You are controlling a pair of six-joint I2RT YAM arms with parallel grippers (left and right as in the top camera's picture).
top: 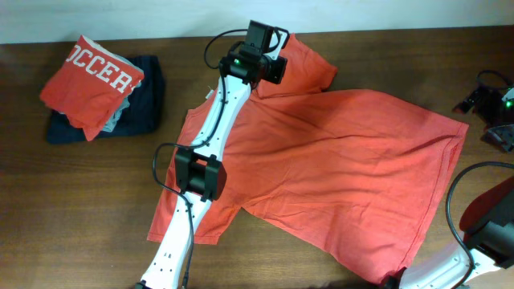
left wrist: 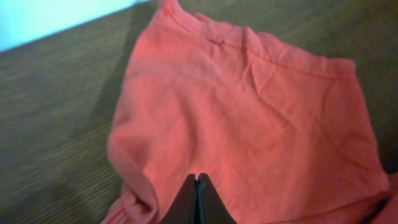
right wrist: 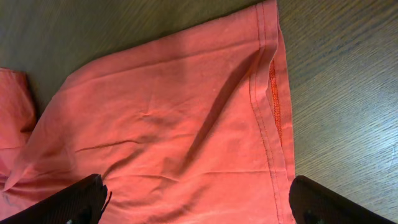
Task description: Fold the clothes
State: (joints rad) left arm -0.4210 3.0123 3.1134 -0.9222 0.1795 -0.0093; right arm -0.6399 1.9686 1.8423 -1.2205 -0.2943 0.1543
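The clothes (top: 337, 168), a coral-red T-shirt, lie spread flat across the wooden table with no lettering showing. My left gripper (top: 263, 58) is at the far sleeve (top: 309, 68). In the left wrist view its jaws (left wrist: 198, 179) are shut tight on the red cloth (left wrist: 249, 112), and a bunched fold lies just left of them. The right gripper (right wrist: 196, 190) hovers wide open over the shirt's stitched hem (right wrist: 270, 106) at the far right corner, its fingers (right wrist: 87, 196) apart on either side of the cloth. Nothing is held in it.
At the far left, a folded red shirt with white lettering (top: 90, 76) rests on a dark navy folded garment (top: 144, 108). Black hardware (top: 494, 104) sits at the right edge. A pale wall (top: 120, 16) runs along the table's far edge.
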